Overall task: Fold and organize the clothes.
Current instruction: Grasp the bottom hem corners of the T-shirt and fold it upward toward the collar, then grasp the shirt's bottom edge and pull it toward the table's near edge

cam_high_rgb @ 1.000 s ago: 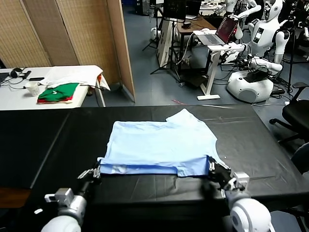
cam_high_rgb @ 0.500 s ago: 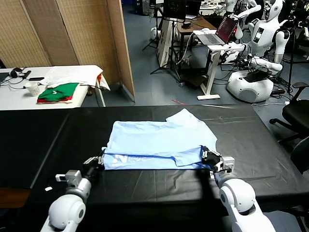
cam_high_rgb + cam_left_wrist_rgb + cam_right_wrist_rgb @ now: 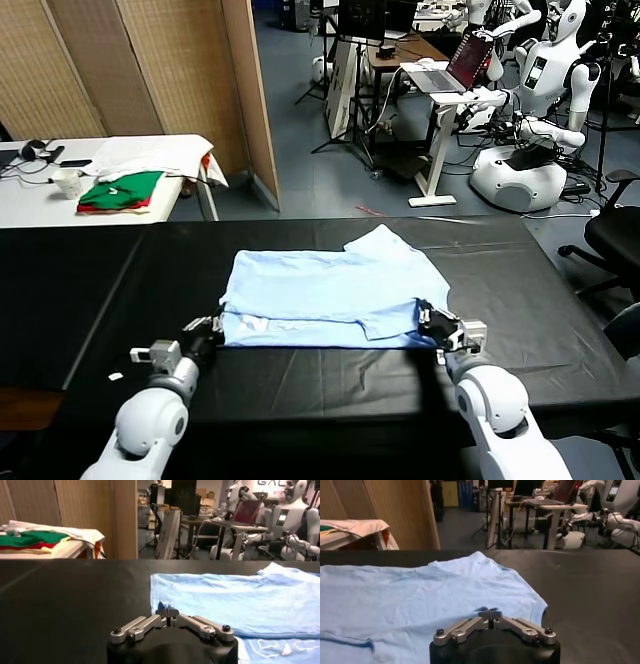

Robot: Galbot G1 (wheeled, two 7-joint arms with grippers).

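The clothes are one pale light-blue T-shirt (image 3: 330,290) lying flat in the middle of the black table (image 3: 520,290), its near edge folded over onto itself, with a bit of white lettering (image 3: 255,325) showing at the near left. My left gripper (image 3: 205,328) sits at the fold's near-left corner, fingertips opening to let go of the blue fabric. My right gripper (image 3: 432,322) is at the near-right corner, fingertips opening at the shirt's edge (image 3: 490,613). The shirt (image 3: 225,597) (image 3: 420,595) spreads out beyond both.
A white side table (image 3: 30,200) at the far left holds folded green-and-red garments (image 3: 120,190), a white cloth (image 3: 150,155) and a cup. A wooden screen (image 3: 150,70), desks, a laptop and other robots stand behind the table. Black tabletop lies bare on both sides of the shirt.
Both grippers have moved away from me with the shirt's near hem, laying it over the shirt. The fold has dropped flat and some of the lettering still shows.
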